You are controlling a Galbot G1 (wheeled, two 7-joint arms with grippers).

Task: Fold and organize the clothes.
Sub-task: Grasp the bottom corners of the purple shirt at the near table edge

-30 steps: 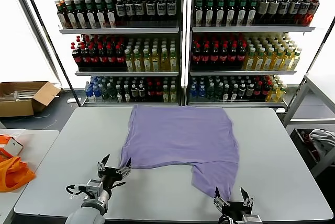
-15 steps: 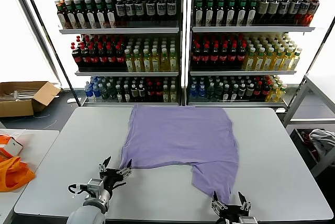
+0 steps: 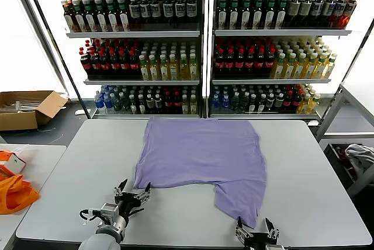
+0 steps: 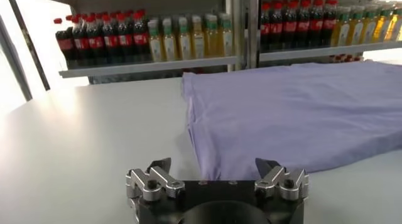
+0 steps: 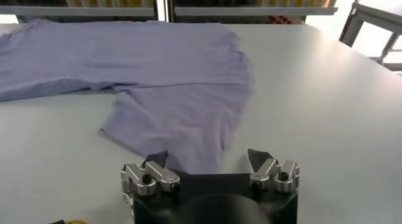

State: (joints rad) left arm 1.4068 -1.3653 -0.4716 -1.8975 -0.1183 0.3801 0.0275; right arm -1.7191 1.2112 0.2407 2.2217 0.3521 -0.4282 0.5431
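Lavender T-shirt lay spread on the white bench, partly folded — the main body sat toward the far half, centred, and one flap hung down to the near right, ending just short of the near edge. No graphic or neck label was visible on the upward face.

Change over the last second: the left gripper had shifted right and slightly toward the robot, so that it sat just near of the shirt's near-left corner instead of beside it. Its jaws were spread wide; the left wrist view showed the left gripper with the fabric edge lying between and just beyond the two tips, nothing held. The right gripper had drawn back toward the robot, now at the very near edge of the head view, just near of the hanging flap's tip. The right wrist view showed the right gripper also spread, with the flap's near end lying between the tips — not clamped. The shirt itself had not moved; same outline across all three head frames.

Judgement: both arms were lining up on near-edge corners for a two-handed pick, probably to lift and fold away from the robot. Folding was only partly done. Thin knit — the tips would need to get under the edge or they may only bunch it.

Background: drink shelves behind the bench, cardboard box far left on the floor.
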